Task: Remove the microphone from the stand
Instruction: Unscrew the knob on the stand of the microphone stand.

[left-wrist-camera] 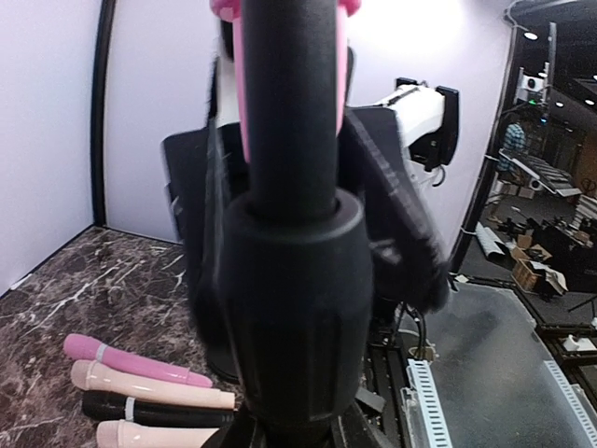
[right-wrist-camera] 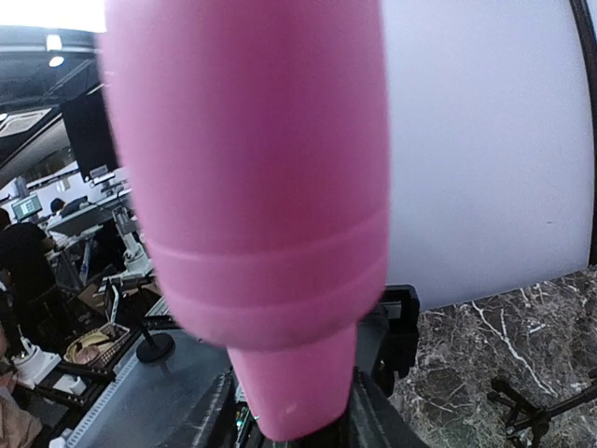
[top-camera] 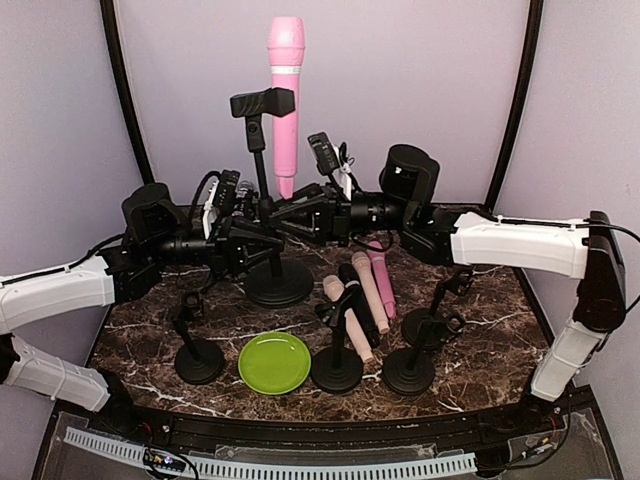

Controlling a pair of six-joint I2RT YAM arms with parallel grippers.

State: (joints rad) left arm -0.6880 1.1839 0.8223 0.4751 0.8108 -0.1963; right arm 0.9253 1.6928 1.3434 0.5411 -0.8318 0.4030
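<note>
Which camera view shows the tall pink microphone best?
The top external view: almost all of the microphone shows there, upright and sharp. The right wrist view shows only a blurred close-up of its body; the left wrist view shows only pink slivers behind the stand.

Blurred stand pole (left-wrist-camera: pixel 284 280) seemingly hides most of microphone (left-wrist-camera: pixel 239 93).

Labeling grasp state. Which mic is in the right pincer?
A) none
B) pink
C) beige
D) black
B: in the right wrist view the pink microphone rises from between the fingers of the right pincer; the left pincer grips the stand pole.
</note>
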